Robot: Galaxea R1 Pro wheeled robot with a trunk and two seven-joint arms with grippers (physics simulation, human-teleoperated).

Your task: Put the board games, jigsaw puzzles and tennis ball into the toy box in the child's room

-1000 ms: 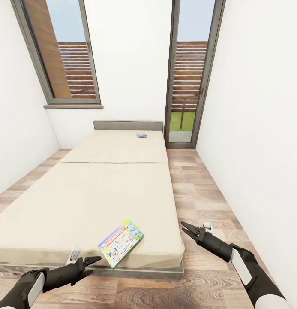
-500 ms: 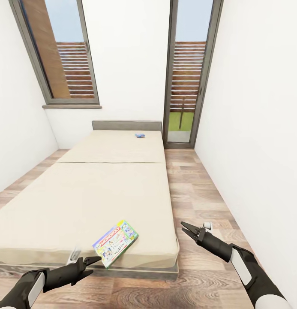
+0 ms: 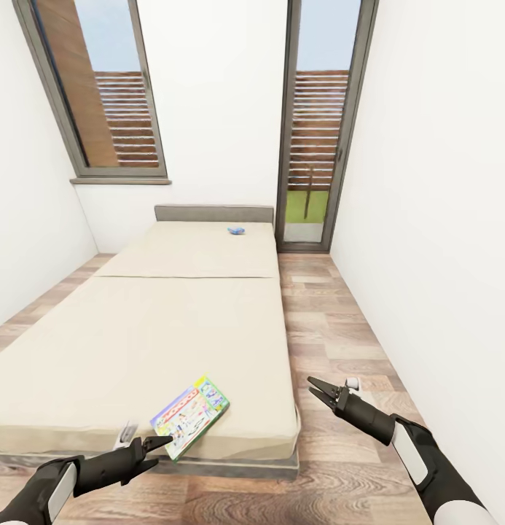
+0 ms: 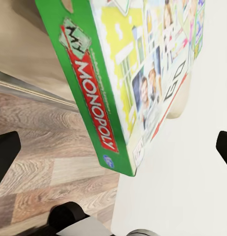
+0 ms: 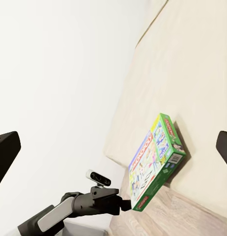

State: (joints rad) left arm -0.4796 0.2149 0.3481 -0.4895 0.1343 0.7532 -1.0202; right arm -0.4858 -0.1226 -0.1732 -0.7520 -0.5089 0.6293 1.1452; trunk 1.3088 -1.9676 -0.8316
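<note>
Both sets of jaws are spread and empty. From the head, the Monopoly box has slid leftward in view as the robot shifted, nearing the left gripper; the right gripper hangs over floor. The left wrist shows the box close ahead, ready for grasping.
</note>
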